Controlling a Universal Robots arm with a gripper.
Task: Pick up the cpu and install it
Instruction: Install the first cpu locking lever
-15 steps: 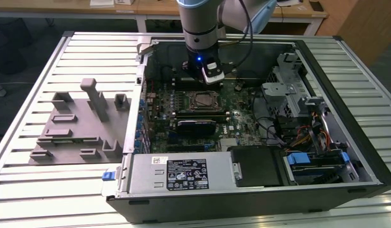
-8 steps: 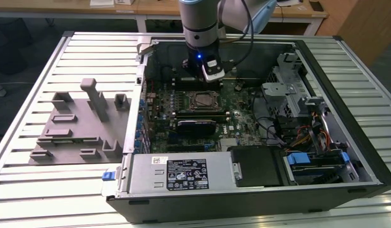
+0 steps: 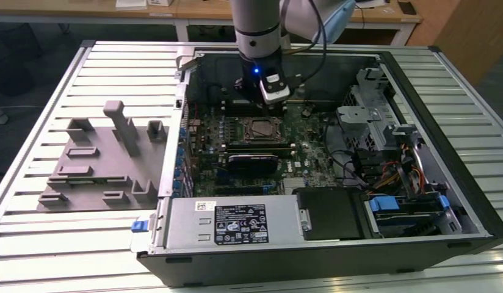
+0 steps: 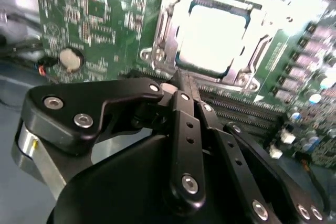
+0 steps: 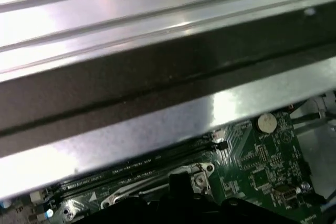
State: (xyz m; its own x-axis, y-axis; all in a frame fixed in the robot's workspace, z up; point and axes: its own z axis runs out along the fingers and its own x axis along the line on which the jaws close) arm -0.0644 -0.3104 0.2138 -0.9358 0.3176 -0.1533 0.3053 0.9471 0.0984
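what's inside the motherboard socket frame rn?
In the second wrist view the cpu lies flat inside the socket frame, shiny top up. Contacts beneath it are covered. The gripper sits just beside the frame.

Sitting flat in the socket frame: the cpu [image 4: 212, 40]. Gleaming silver on top, showing a thin dark rim.

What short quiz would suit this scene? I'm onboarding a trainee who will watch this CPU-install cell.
1. True or false: the cpu is held in the gripper.
2. In the exterior view, the gripper hangs: A) over the grey tray; B) over the motherboard, near the socket; C) over the power supply.
3. Fill in: in the second wrist view, the round silver part on the board is a coin ____.

Key: 1 false, it sits in the socket. 2 B. 3 battery.
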